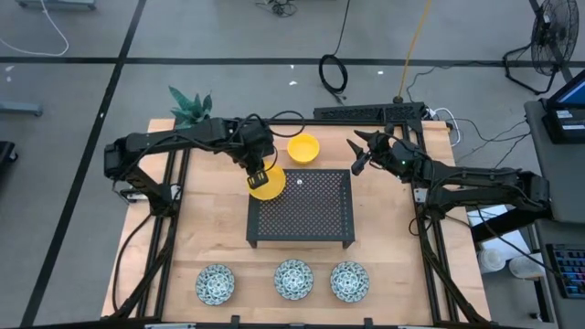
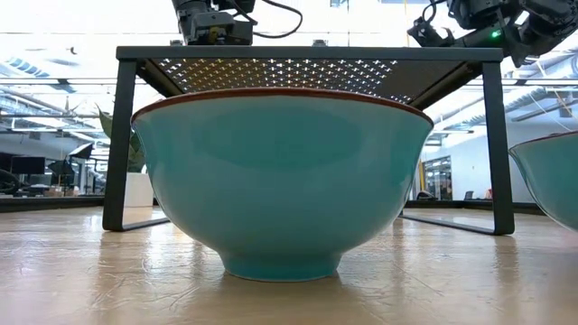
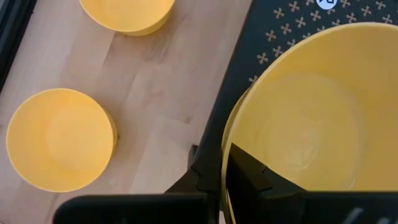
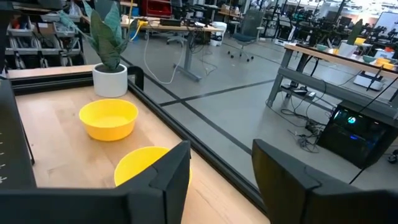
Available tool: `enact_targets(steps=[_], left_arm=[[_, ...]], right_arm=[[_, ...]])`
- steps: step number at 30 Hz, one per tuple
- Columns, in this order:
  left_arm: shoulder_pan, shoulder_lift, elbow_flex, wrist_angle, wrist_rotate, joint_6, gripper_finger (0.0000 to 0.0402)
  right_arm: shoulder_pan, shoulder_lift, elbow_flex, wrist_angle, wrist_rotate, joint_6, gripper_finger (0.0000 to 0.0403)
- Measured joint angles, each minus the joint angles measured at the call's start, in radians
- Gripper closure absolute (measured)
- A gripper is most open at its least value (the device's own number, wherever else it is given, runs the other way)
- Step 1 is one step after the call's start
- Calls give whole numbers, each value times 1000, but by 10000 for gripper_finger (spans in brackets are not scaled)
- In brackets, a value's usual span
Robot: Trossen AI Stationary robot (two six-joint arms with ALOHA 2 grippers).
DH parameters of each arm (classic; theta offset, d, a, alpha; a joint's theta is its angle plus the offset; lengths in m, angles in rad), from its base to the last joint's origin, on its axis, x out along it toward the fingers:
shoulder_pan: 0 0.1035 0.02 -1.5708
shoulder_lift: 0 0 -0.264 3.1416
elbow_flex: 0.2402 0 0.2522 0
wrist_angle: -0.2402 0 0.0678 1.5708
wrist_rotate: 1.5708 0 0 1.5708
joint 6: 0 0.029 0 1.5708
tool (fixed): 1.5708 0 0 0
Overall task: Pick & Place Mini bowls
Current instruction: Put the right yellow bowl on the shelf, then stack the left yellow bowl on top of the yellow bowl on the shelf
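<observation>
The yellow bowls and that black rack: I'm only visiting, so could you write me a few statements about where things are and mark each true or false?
1. The left end effector holds a yellow bowl at the black perforated rack. True.
2. Three patterned bowls sit on top of the rack. False: they stand in a row on the wooden table.
3. The right end effector grips a bowl. False: it is open and empty.
4. A potted plant stands at a table corner. True.
5. All yellow bowls are stacked. False: they are apart.
</observation>
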Motion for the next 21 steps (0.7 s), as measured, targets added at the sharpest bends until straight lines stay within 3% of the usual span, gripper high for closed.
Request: enact_targets(steps=[12,21], left_arm=[[0,-5,0,10,32,20,370],[0,-5,14,25,-45,46,237]], right_arm=[[0,0,0,-2,0,0,247],[0,0,1,-10,0,0,247]])
